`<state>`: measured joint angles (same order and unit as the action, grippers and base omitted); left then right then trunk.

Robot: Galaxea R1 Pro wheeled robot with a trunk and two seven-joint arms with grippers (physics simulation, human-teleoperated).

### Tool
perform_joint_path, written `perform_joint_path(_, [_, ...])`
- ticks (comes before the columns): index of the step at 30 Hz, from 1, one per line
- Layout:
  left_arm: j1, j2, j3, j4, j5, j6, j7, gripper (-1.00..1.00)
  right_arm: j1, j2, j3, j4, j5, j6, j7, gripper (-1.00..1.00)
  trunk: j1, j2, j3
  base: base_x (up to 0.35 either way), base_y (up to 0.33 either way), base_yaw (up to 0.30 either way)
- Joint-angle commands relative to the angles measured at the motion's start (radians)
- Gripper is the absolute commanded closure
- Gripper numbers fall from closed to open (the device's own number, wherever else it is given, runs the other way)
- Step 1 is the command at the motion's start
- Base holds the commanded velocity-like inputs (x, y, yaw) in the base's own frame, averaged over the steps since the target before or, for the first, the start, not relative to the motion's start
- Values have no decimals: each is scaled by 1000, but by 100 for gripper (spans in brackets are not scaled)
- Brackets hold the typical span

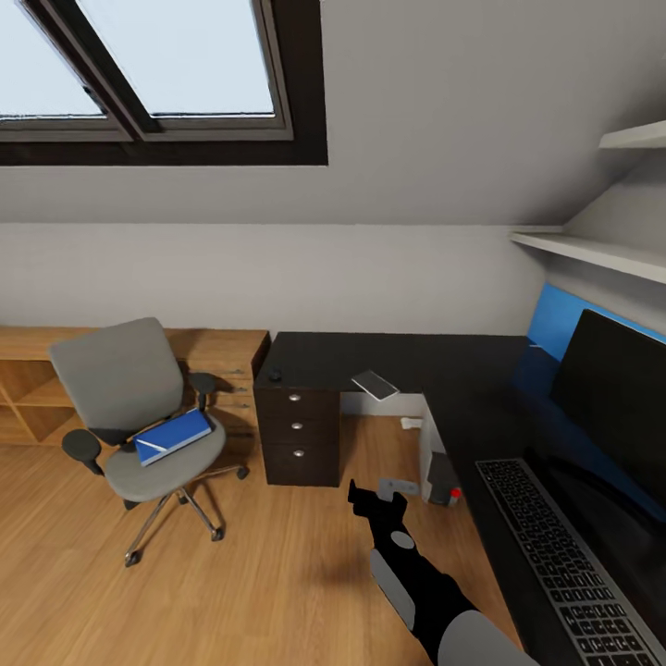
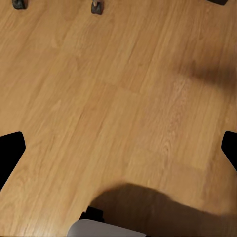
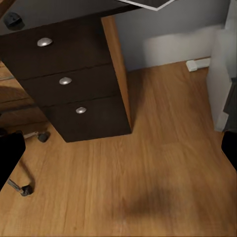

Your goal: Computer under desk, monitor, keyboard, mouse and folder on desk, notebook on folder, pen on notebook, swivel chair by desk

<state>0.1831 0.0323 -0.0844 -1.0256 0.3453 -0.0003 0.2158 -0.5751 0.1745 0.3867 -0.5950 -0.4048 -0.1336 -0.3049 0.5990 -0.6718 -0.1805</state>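
Though parked close beside the desk [image 1: 435, 365], sits on open wood floor [image 1: 277, 573], that grey swivel chair [image 1: 125, 379]. Holds the blue folder [image 1: 174, 437] flat on its seat. Backs onto a light wooden drawer unit [image 1: 32, 393] along the wall.

Only a little bare floor between the chair's nearest wheel and the desk's three drawers [image 1: 296, 427]. Drawers all closed, round silver knobs in a column, seen close in the right wrist view too [image 3: 64, 81].

Up on the black top: small black mouse [image 1: 275, 375] near the corner above the drawers. Thin grey notebook [image 1: 375, 385] lying right at the front edge, one corner poking out past it. Farther along the other leg of the L, keyboard [image 1: 564, 564] close to the near edge, with the big black monitor [image 1: 615, 393] just behind it.

Tucked under the desk in the corner, the grey computer [image 1: 437, 474].

Right gripper [image 1: 377, 495] low over the floor, pointing at the gap between the drawers and the computer. Fingers [image 3: 11, 155] spread wide, nothing between them. Left gripper [image 2: 118, 153] over plain floor, fingers [image 2: 10, 153] also spread wide, hugging nothing.
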Motion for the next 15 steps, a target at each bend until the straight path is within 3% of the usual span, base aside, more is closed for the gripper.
perform_joint_path(1, [0, 1, -5, -2, 9, 0, 8, -100, 0, 0, 6, 1, -7, -10, -5, -100, 1, -1, 0, 47, 0, 4])
perform_joint_path(9, [0, 1, -5, -3, 10, -1, 7, -100, 1, 0, 6, 1, -1, -16, -6, -100, 1, -1, 13, 23, 0, 47])
perform_joint_path(15, [0, 1, -5, -6, 12, 1, 4, -100, 1, 0, 5, -1, 0, -17, -6, -100, 1, -1, 19, 218, 0, 100])
